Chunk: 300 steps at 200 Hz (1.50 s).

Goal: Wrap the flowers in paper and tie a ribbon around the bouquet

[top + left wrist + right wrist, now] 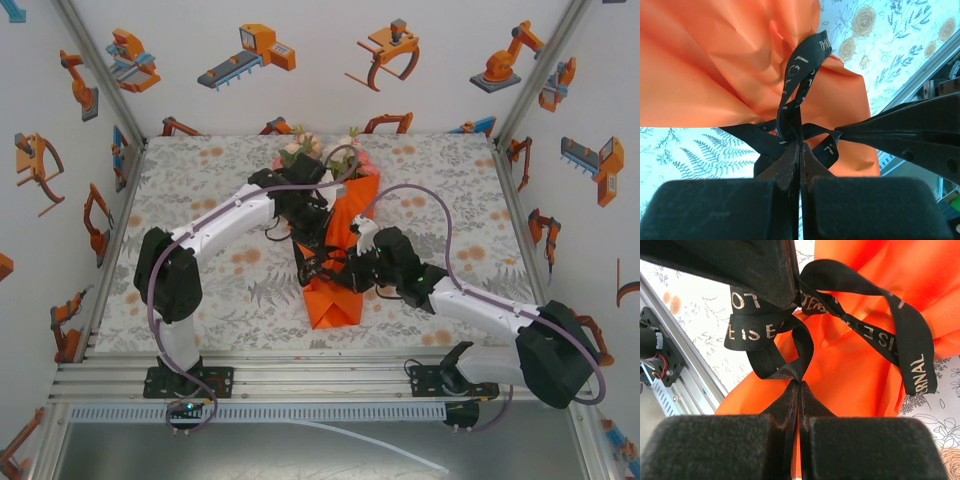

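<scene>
Wrist views: left end effector and right end effector each pinch lettered black fabric ribbon; overhead adds pink-white roses, leaf-print tabletop.

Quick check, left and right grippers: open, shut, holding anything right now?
Left gripper: shut on the ribbon.
Right gripper: shut on the ribbon too.

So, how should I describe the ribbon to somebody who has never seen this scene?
Find the flower-print table, then the bright orange paper cone lying in its middle. The ribbon is knotted against that paper: a flat black fabric strip with pale lettering, unlike the round purple-grey cables nearby.
</scene>
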{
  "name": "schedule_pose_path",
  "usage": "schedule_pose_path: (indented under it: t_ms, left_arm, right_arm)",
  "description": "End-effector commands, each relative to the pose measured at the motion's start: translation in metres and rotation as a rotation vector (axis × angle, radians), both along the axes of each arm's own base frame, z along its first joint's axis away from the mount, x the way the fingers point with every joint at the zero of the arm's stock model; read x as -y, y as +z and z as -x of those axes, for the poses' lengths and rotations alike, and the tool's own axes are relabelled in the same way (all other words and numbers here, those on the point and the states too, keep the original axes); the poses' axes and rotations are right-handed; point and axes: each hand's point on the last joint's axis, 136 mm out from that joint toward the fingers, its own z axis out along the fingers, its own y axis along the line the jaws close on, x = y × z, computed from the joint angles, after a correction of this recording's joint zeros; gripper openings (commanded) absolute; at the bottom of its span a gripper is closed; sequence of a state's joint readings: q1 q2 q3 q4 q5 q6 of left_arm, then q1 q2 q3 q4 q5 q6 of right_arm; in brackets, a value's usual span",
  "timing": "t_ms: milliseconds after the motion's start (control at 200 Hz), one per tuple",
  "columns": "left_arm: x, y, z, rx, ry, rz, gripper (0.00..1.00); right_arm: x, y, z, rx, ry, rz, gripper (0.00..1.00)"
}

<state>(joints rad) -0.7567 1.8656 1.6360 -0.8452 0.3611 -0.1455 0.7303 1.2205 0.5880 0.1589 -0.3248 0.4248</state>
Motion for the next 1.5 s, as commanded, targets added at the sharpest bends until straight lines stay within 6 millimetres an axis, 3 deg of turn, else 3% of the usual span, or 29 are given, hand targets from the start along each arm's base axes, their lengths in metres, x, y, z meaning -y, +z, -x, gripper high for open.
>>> schedule_pose_path:
  t_ms: [0, 150, 245, 325, 541, 656, 741, 876, 1026, 1121, 1277, 1497]
  left_arm:
    - [0.0, 0.004, 0.002, -0.013, 0.013, 0.016, 0.04]
    - [-0.004, -0.004, -0.003, -0.014, 0.037, -0.016, 0.06]
    - [-0.014, -0.012, -0.009, 0.006, 0.068, -0.085, 0.2]
    - [-0.028, -0.014, -0.017, 0.05, 0.108, -0.156, 0.24]
    - [-0.07, 0.004, -0.046, 0.164, 0.282, -0.235, 0.29]
    - [-0.083, 0.013, -0.048, 0.163, 0.326, -0.225, 0.3]
    - [-0.078, 0.027, -0.039, 0.126, 0.332, -0.156, 0.32]
    - [-0.054, 0.058, -0.024, 0.076, 0.328, 0.039, 0.35]
    - [0.001, 0.091, 0.006, 0.031, 0.108, 0.3, 0.32]
    - [0.016, 0.073, 0.018, -0.02, 0.044, 0.284, 0.28]
    - [-0.001, 0.016, 0.009, -0.012, 0.049, 0.066, 0.21]
    - [0.004, -0.009, 0.017, -0.059, -0.058, 0.023, 0.24]
  right_arm:
    - [-0.008, 0.026, -0.012, 0.089, -0.012, -0.05, 0.0]
    - [-0.017, 0.034, -0.025, 0.13, -0.021, -0.071, 0.0]
    - [-0.021, 0.028, -0.027, 0.114, -0.008, -0.062, 0.0]
    - [-0.023, 0.028, -0.024, 0.104, 0.008, -0.067, 0.0]
    - [-0.007, 0.019, -0.008, 0.099, 0.03, -0.002, 0.0]
    - [-0.002, 0.014, 0.005, 0.086, 0.072, 0.03, 0.0]
    - [0.0, 0.012, 0.015, 0.077, 0.104, 0.042, 0.0]
    - [-0.002, 0.017, 0.025, 0.095, 0.143, 0.025, 0.0]
    - [-0.006, 0.014, 0.03, 0.099, 0.164, 0.014, 0.0]
    - [-0.007, 0.012, 0.029, 0.105, 0.161, 0.011, 0.0]
    - [-0.007, 0.011, 0.026, 0.103, 0.153, 0.015, 0.0]
    - [-0.005, 0.01, 0.024, 0.104, 0.125, 0.015, 0.0]
